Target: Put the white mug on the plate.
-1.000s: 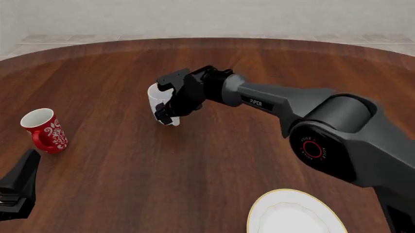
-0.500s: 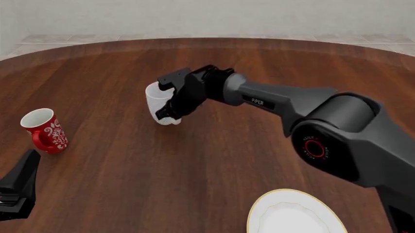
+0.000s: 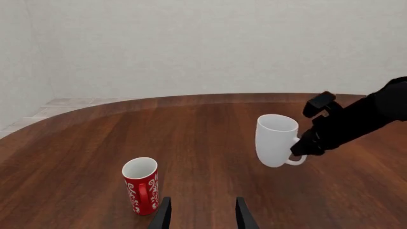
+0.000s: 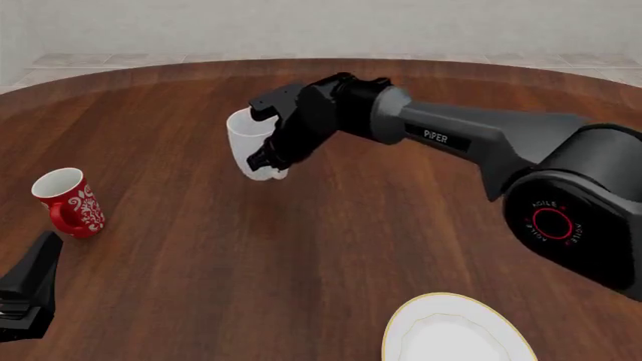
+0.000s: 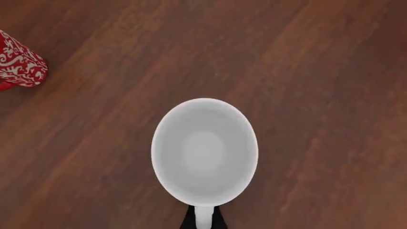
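Over the preceding second the right gripper [image 4: 269, 159], clamped on the handle of the white mug [image 4: 243, 147], raised it clear of the table [image 4: 301, 248], beginning carriage toward the plate [image 4: 456, 335], well apart; left gripper [image 3: 201, 213] stood parted, empty.

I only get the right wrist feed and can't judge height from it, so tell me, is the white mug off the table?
Observer: It looks so. In the left wrist view the white mug hangs tilted above the table, and the right pincer grips its handle.
Operator: Where's the plate?
Observer: The front view shows the plate at the near edge, right of the mug and much closer to the arms' side.
Operator: Is the left arm in the way?
Observer: No. The left pincer is open at the near left, close to the red mug and apart from the white one.
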`<act>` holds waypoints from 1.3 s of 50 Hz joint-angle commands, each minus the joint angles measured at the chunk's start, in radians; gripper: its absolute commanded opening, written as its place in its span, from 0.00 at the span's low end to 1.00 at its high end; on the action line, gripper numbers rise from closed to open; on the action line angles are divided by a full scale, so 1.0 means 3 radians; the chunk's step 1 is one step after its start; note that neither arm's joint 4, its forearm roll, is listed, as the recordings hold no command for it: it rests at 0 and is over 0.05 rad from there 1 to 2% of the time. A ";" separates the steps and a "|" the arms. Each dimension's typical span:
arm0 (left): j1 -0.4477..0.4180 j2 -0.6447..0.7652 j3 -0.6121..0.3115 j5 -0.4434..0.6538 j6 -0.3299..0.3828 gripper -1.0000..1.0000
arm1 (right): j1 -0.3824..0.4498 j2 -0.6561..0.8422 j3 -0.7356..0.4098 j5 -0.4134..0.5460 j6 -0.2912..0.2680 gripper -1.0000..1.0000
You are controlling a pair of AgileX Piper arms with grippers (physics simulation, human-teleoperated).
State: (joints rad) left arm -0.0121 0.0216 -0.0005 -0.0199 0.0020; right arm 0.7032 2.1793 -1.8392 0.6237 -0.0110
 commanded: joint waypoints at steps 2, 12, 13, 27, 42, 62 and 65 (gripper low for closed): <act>-0.0013 -0.0018 -0.0003 0.0018 0.0002 1.00 | 0.0014 -0.0385 0.0237 0.0077 -0.0057 0.00; -0.0014 -0.0018 -0.0003 0.0018 0.0003 1.00 | 0.0016 -0.0677 0.0412 0.0169 -0.0100 0.00; -0.0013 -0.0017 -0.0003 0.0018 0.0003 1.00 | 0.0018 -0.0706 0.0420 0.0180 -0.0098 0.00; -0.0013 -0.0018 -0.0003 0.0018 0.0002 1.00 | 0.0053 -0.1118 0.0817 0.0171 -0.0094 0.00; -0.0013 -0.0018 -0.0003 0.0018 0.0003 1.00 | 0.0078 -0.1702 0.1419 0.0081 -0.0073 0.00; -0.0013 -0.0019 -0.0003 0.0018 0.0002 1.00 | 0.0109 -0.2321 0.2056 -0.0005 0.0050 0.00; -0.0012 -0.0019 -0.0003 0.0018 0.0002 1.00 | 0.0101 -0.2403 0.2105 0.0018 0.0041 0.00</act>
State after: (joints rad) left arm -0.0121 0.0215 -0.0005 -0.0199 0.0021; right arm 0.7357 1.5507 -1.2784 0.6259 -0.0086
